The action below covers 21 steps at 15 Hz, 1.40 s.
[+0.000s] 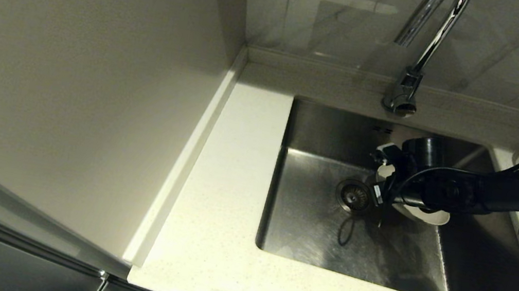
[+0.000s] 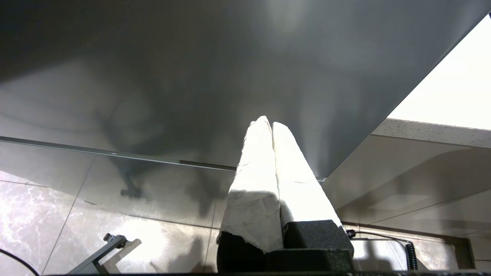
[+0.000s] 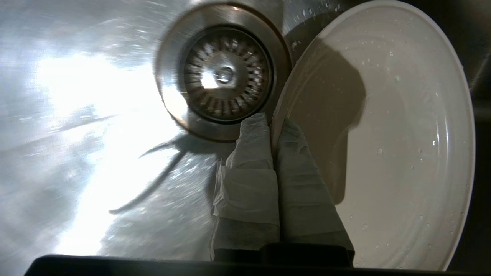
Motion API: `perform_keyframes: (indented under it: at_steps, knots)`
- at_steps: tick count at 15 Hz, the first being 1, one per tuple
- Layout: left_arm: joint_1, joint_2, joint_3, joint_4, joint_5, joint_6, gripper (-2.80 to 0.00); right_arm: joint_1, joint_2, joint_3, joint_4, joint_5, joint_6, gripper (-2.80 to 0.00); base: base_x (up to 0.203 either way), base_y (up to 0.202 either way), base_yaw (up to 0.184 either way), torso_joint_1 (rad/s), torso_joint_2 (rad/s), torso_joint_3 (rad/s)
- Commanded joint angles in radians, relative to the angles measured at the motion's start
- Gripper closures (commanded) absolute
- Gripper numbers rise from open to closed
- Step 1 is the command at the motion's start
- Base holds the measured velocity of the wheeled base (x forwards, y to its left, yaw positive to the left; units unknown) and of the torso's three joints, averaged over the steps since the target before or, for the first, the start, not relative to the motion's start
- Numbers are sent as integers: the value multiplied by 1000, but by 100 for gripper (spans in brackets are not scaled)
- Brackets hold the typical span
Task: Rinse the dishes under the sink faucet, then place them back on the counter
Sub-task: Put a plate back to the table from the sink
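Right tool [image 3: 273, 128] pinched shut on the beige plate's [image 3: 387, 145] rim, held in the sink [image 1: 309, 226] beside the drain [image 3: 226, 74] | rinse step looks finished, I judge | next: lift clear to the bench [image 1: 229, 172] | left tool [image 2: 271, 128] closed, empty, parked away.

R arm: I've got it reaching in from 3 o'clock, wrist bent down | right gripper [image 3: 273, 128]: fingers pinched shut on something | left gripper [image 2: 268, 126]: fingers together, idle.

A home kitchen: steel sink [image 1: 307, 236], chrome faucet [image 1: 407, 85], speckled counter [image 1: 213, 242], marbled wall tiles [image 1: 514, 50].
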Motion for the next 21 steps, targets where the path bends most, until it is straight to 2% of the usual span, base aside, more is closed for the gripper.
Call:
perform_keyframes:
  at_steps: [1, 7, 8, 10, 12, 13, 15, 17, 19, 21]
  knots:
    - [0, -2, 0, 0, 0, -1, 0, 5, -106, 65, 0, 12, -1, 0, 0, 0, 0, 0, 0, 0]
    - [0, -2, 0, 0, 0, -1, 0, -8, -345, 306, 6, 223, -7, 0, 0, 0, 0, 0, 0, 0]
    - [0, -2, 0, 0, 0, -1, 0, -9, -386, 356, 5, 289, -24, 0, 0, 0, 0, 0, 0, 0]
    - [0, -2, 0, 0, 0, -1, 0, -21, -448, 421, 7, 469, -79, 0, 0, 0, 0, 0, 0, 0]
    - [0, -2, 0, 0, 0, -1, 0, -22, -486, 439, 36, 579, -91, 0, 0, 0, 0, 0, 0, 0]
    - [0, -2, 0, 0, 0, -1, 0, -20, -494, 423, 74, 606, -72, 0, 0, 0, 0, 0, 0, 0]
    - [0, -2, 0, 0, 0, -1, 0, -5, -508, 366, 130, 634, 50, 0, 0, 0, 0, 0, 0, 0]
    - [0, -2, 0, 0, 0, -1, 0, 9, -510, 275, 221, 647, 135, 0, 0, 0, 0, 0, 0, 0]
    - [0, -2, 0, 0, 0, -1, 0, 22, -505, 134, 334, 665, 231, 0, 0, 0, 0, 0, 0, 0]
    - [0, -2, 0, 0, 0, -1, 0, 29, -491, -61, 500, 703, 360, 0, 0, 0, 0, 0, 0, 0]
